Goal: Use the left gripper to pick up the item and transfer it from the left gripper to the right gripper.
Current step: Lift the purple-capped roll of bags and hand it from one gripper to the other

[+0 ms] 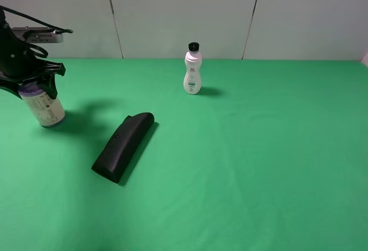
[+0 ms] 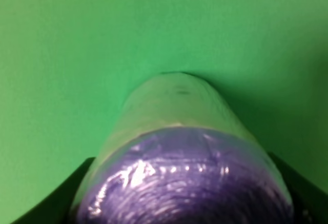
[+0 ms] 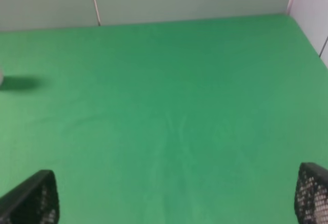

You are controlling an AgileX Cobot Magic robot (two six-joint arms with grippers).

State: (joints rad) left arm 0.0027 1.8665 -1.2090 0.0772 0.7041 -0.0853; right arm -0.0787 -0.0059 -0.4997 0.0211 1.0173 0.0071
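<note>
The item, a fat roll with a purple top and a cream printed label, stands upright at the far left of the green table. My left gripper comes down over its purple top, one finger on each side. In the left wrist view the roll fills the space between the two black fingers, which press against its sides; the left gripper is shut on it. My right gripper is open and empty over bare green cloth, and it does not show in the exterior view.
A long black wedge-shaped case lies on the table just right of the roll. A slim white bottle with a black cap stands at the back centre. A grey panelled wall runs behind the table.
</note>
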